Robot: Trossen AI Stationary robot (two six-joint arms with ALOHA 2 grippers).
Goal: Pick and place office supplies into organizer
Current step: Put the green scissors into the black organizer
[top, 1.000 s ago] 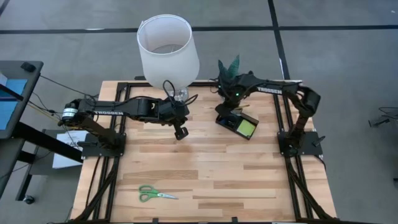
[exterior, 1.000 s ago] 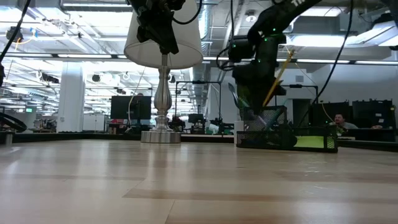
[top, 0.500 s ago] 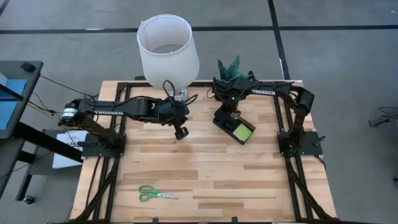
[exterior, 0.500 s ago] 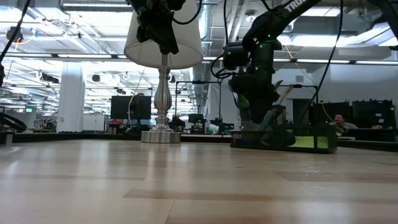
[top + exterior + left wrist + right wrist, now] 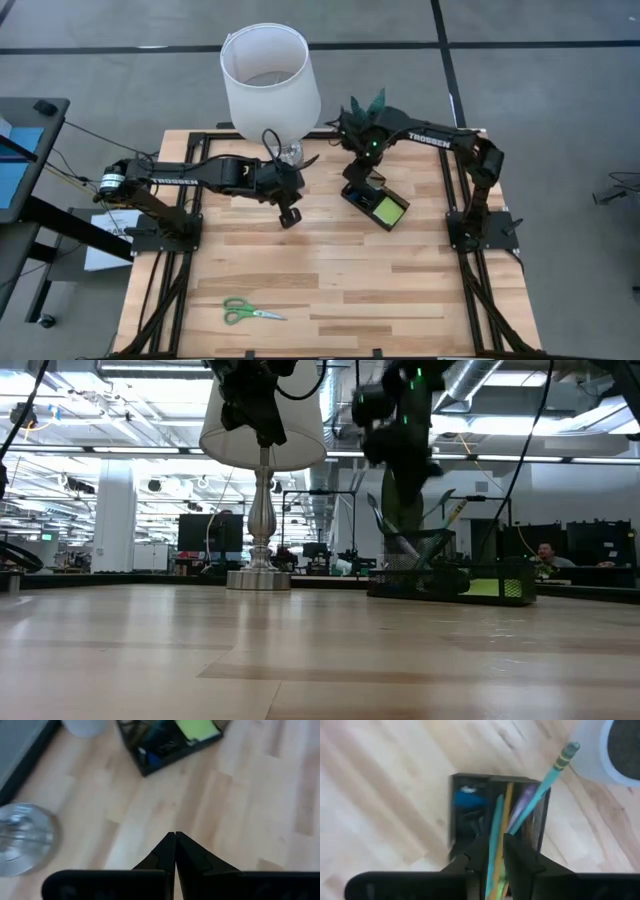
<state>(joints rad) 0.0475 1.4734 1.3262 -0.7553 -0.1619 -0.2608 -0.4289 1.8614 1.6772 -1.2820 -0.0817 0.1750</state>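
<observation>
Four views split the facts between them; the right wrist view looks down into the small black mesh organizer [image 5: 500, 810], showing a teal pencil [image 5: 540, 790], a yellow pencil [image 5: 506, 815] and a purple pen [image 5: 522, 805] leaning in its tall back section and a blue eraser [image 5: 466, 800] in a lower compartment. The right gripper [image 5: 495, 852] is above it with fingers slightly parted around the pencil shafts — whether they pinch one I cannot tell. The left wrist view shows the left gripper [image 5: 175, 836] with fingertips pressed together over bare wood, and the lime sticky-note pad [image 5: 197, 728] in the organizer. Only the high view shows the green-handled scissors [image 5: 250, 313] lying well apart near the front edge of the light wooden plank table [image 5: 330, 280]; the white-shaded lamp [image 5: 268, 80] stands at the back. The low view looks across into an open office — ceiling pipes, monitors, a seated person [image 5: 545, 553].
</observation>
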